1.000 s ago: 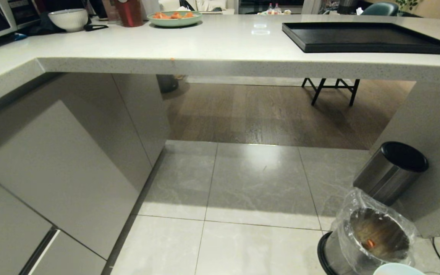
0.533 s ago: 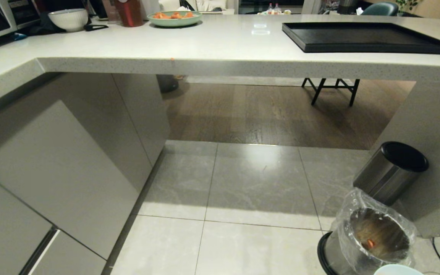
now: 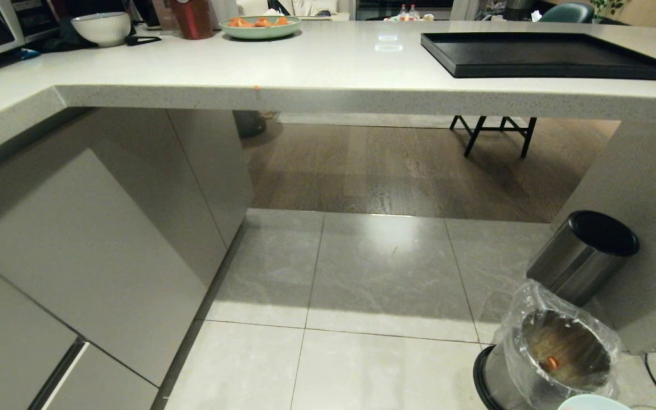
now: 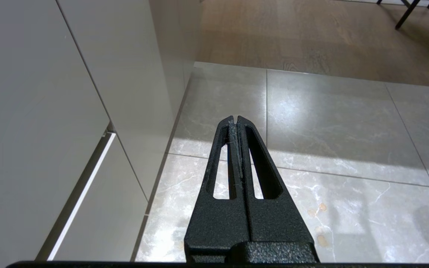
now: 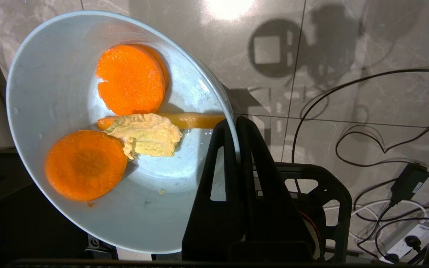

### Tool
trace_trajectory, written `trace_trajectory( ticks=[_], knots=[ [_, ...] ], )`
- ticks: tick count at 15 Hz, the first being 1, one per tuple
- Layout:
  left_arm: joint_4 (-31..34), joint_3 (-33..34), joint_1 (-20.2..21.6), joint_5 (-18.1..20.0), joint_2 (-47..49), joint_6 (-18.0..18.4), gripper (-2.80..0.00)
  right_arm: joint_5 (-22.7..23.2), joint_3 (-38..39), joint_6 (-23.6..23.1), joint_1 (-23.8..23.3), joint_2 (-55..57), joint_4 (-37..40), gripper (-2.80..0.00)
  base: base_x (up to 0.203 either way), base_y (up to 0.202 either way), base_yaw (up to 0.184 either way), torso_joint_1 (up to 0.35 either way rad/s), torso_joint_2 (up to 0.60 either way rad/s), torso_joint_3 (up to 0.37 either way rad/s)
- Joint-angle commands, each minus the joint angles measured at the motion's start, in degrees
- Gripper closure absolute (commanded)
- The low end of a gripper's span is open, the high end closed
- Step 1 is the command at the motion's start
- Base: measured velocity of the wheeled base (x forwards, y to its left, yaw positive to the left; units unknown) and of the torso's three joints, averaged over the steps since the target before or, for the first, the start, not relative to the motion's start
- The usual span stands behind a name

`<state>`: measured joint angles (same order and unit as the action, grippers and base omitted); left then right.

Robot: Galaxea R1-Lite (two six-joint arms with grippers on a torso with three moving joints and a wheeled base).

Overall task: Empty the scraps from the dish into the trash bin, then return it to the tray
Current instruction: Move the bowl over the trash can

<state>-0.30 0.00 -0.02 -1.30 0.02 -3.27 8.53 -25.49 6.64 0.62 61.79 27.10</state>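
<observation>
A small, smooth light-blue bowl (image 5: 99,130) holding orange slices and a pale leaf (image 5: 145,134) is pinched by its thin rim in the right gripper (image 5: 235,124), beside the bag-lined steel bin (image 3: 556,353). It is likely light, rigid and slippery.

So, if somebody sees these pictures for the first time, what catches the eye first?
Probably the blue dish, pinched at its rim by the right gripper, with orange slices and a pale leaf inside. Then the bagged bin on the floor at lower right, one orange bit in it, and the black tray up on the counter.
</observation>
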Motion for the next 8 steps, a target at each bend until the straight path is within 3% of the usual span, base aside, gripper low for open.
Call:
trace_trajectory(
  ticks=[1,8],
  knots=[
    [0.0,0.0,0.0,0.0,0.1,0.0,0.00,0.1,0.2,-0.1,0.0,0.1,0.1,0.00,0.000,0.000,0.000,0.000,0.00,0.000],
    [0.0,0.0,-0.1,0.0,0.1,0.0,0.00,-0.1,0.1,-0.5,-0.1,-0.2,0.1,0.00,0.000,0.000,0.000,0.000,0.00,0.000]
  ],
)
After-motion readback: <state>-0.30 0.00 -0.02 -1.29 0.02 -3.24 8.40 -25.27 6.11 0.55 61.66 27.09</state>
